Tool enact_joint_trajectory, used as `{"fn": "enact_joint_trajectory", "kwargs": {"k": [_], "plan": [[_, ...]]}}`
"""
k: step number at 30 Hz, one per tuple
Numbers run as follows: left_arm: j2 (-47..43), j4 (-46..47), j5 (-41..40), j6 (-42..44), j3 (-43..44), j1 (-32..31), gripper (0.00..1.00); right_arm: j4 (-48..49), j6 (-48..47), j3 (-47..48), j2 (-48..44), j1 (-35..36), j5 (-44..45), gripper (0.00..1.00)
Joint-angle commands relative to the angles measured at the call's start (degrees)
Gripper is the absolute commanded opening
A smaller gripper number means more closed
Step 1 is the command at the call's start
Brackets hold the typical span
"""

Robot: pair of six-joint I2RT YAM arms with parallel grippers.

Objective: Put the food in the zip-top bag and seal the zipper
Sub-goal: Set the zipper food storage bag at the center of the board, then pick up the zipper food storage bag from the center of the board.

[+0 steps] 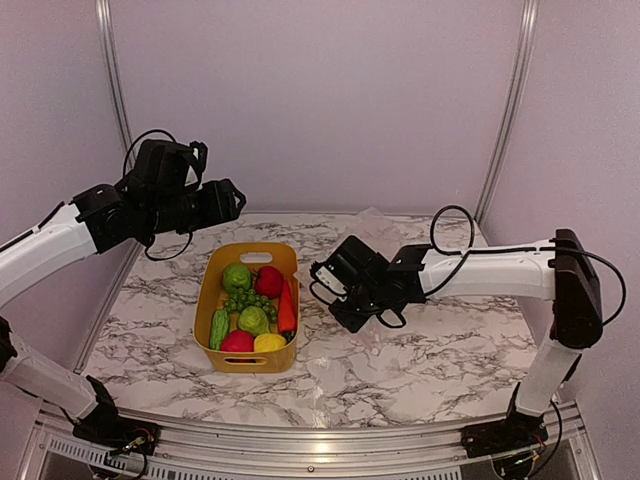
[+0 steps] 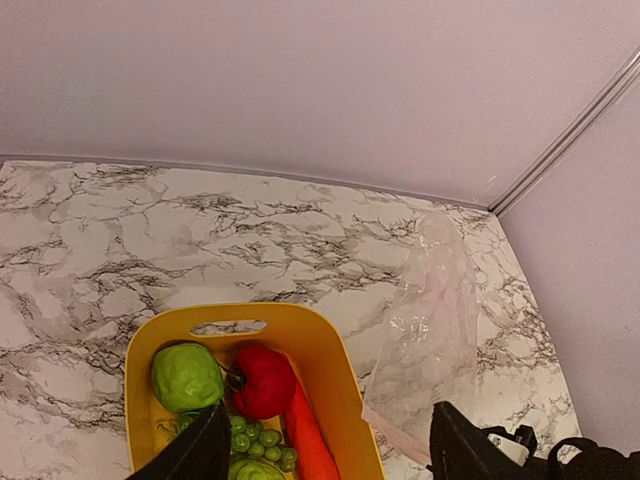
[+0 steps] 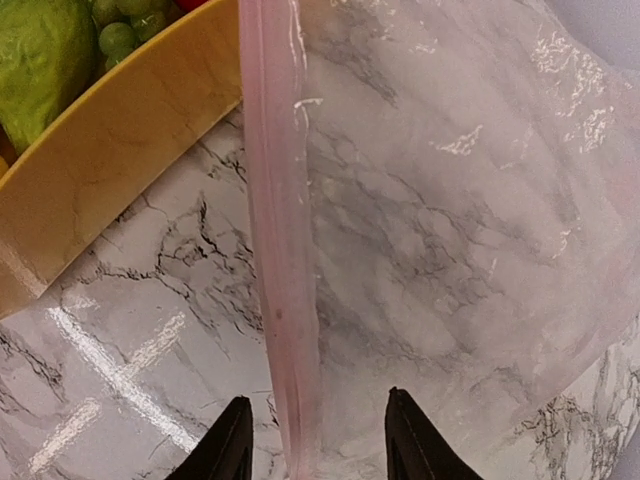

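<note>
Top external view: the left gripper (image 1: 232, 200) hangs high above the far end of the yellow tub (image 1: 212, 290), while the right gripper (image 1: 320, 285) sits low over the marble table (image 1: 450, 350) just beside the tub's right wall. The food lies in the tub: a green cabbage (image 1: 237, 277) and a red apple (image 1: 268, 281) at the far end, grapes (image 1: 250, 300) in the middle, a carrot (image 1: 287, 305) along the right wall, a cucumber (image 1: 219, 328) on the left, and a lemon (image 1: 270, 343) at the near end. The zip-top bag (image 1: 375, 225) lies flat and crinkled on the table to the right of the tub.

Left wrist view: the left gripper's fingers (image 2: 190, 455) stand wide apart, holding nothing, above the tub.

Right wrist view: the right gripper's fingers (image 3: 230, 445) are parted on either side of the zipper (image 3: 285, 300), which runs straight between them. They do not touch the strip. The bag's mouth edge lies just beside the tub's wall.
</note>
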Motion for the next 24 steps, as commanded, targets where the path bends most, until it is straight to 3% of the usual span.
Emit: {"fn": "enact_joint_trajectory", "kwargs": {"k": [1,10,18,24], "plan": [[-2.42,-2.57,-2.06,-0.32,-0.85,0.22,0.70,1.86,-1.12,2.07,3.65,0.49,1.81,0.43],[-2.59,-2.84,-2.74,-0.06,-1.09,0.23,0.70,1.76,0.41,4.03,7.08,0.49,12.08,0.31],[-2.24,-1.92,-2.11,-1.10,-1.84,0.22,0.70,3.13,2.08,2.92,6.47,-1.22,16.72,0.00],[-0.69,1.09,0.19,-4.97,-3.73,-0.05,0.68,2.03,5.80,4.67,-1.15,-5.27,11.95,0.00]]}}
